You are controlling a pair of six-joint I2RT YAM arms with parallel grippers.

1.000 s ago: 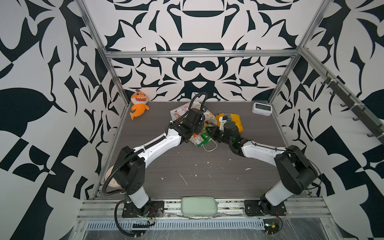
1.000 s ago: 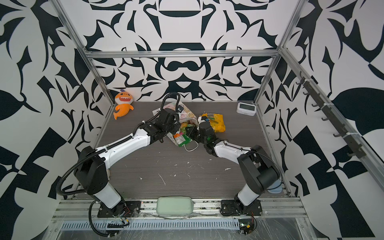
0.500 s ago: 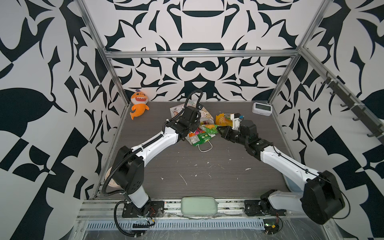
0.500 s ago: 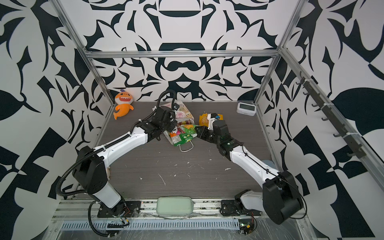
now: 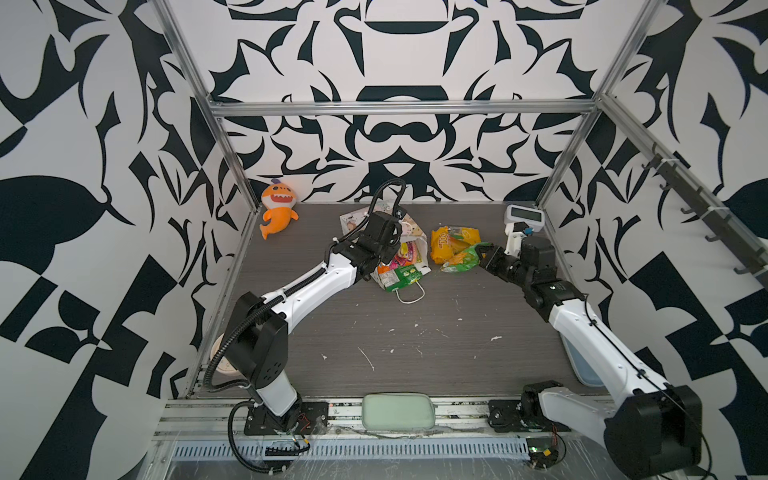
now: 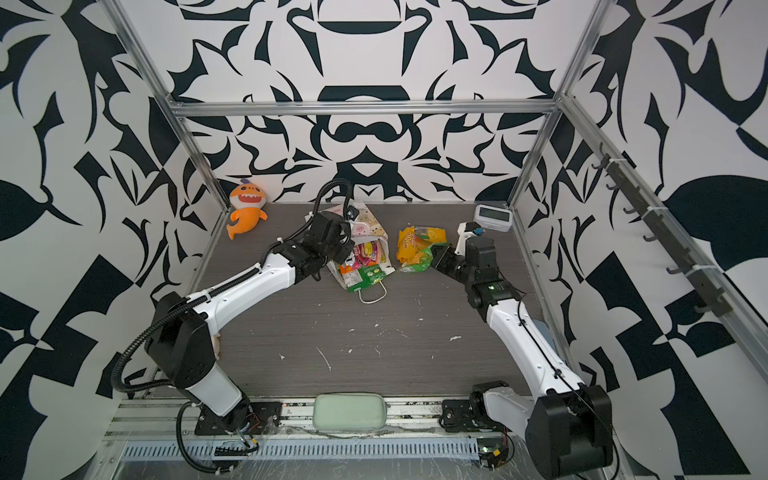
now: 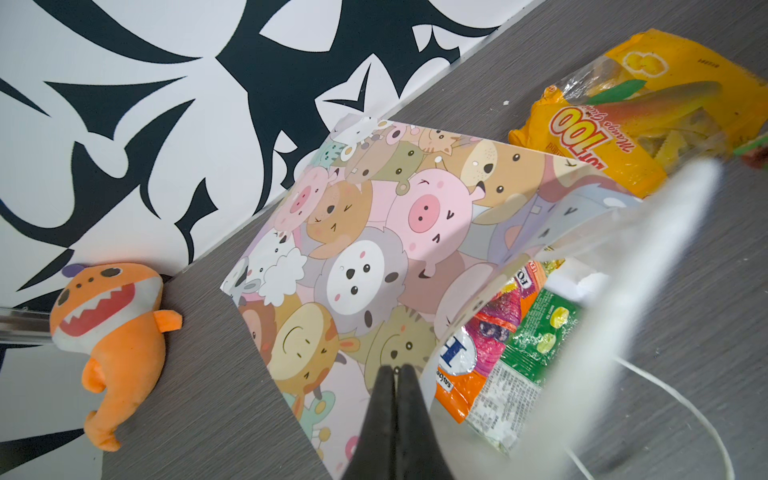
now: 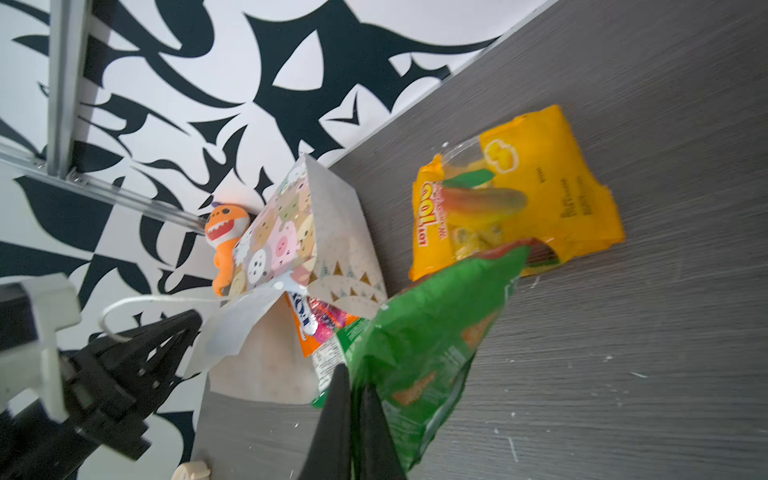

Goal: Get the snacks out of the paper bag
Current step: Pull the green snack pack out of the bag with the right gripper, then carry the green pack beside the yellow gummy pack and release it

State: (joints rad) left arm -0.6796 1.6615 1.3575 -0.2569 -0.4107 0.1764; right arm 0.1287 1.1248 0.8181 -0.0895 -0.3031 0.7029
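Surface: dark wood-grain, scuffed. All the work is at the far end.

Paper bag: on its side at back-centre, mouth toward the arm bases. Left jaws are closed on its upper rim by the mouth, propping it open. Same hold as 1 s ago.

Change: right jaws were at the bag mouth 1 s ago and have since drawn back to the right, pinched shut on a green packet. It's now fully clear of the bag, over the near edge of the yellow packet, which lies just right of the bag. Can't tell if it's resting or hanging.

Meaning: 2 snacks out. Still at the mouth are a 2nd green packet and a pink-and-orange packet. Poss. more behind, hidden.

Next, prob.: drop the green one, go back in. If the left hold slips, the mouth likely slumps shut.

Small stuff: plush shark back-left corner, timer back-right. Cord handle lies loose before the mouth.
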